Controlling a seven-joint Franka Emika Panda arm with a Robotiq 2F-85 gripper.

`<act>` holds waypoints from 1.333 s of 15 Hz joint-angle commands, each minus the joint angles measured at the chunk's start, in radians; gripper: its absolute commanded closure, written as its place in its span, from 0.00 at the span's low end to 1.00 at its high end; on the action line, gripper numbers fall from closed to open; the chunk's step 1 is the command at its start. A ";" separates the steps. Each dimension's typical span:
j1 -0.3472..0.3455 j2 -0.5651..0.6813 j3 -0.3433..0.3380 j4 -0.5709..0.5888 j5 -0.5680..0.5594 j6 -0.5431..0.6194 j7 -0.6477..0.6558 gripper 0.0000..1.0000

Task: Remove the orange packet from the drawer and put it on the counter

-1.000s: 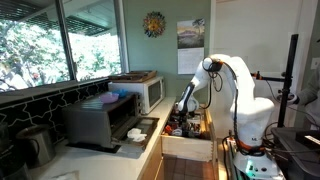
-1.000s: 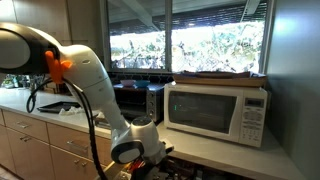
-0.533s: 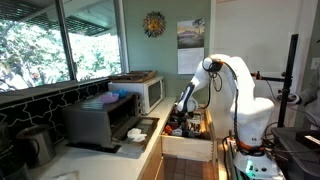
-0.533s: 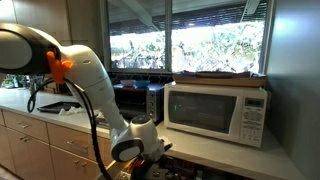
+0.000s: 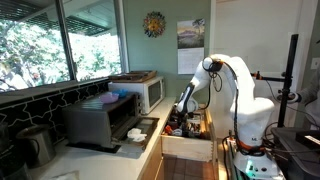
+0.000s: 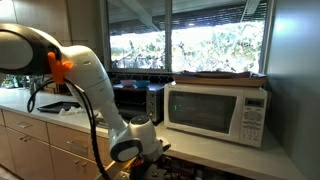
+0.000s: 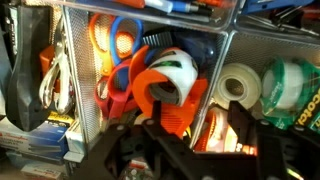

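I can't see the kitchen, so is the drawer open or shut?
Open. In an exterior view the drawer stands pulled out, its clutter exposed, the gripper over it.

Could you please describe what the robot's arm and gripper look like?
The arm is glossy white with rounded, tubular segments. In an exterior view an orange patch marks one joint and a black cable runs along it. The gripper is black, and its fingers look dark and angular in the wrist view.

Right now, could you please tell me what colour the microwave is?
The microwave is white with a dark door window, clearest in an exterior view.
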 commanded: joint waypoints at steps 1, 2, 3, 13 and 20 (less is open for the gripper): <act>-0.017 -0.007 -0.007 -0.034 -0.024 0.007 0.031 0.27; -0.016 -0.008 -0.008 -0.035 -0.024 0.007 0.034 0.28; -0.012 -0.011 -0.014 -0.040 -0.026 0.006 0.039 0.27; -0.021 0.016 -0.015 -0.037 -0.028 0.020 0.052 0.60; 0.007 -0.024 -0.068 -0.063 -0.044 0.021 0.097 1.00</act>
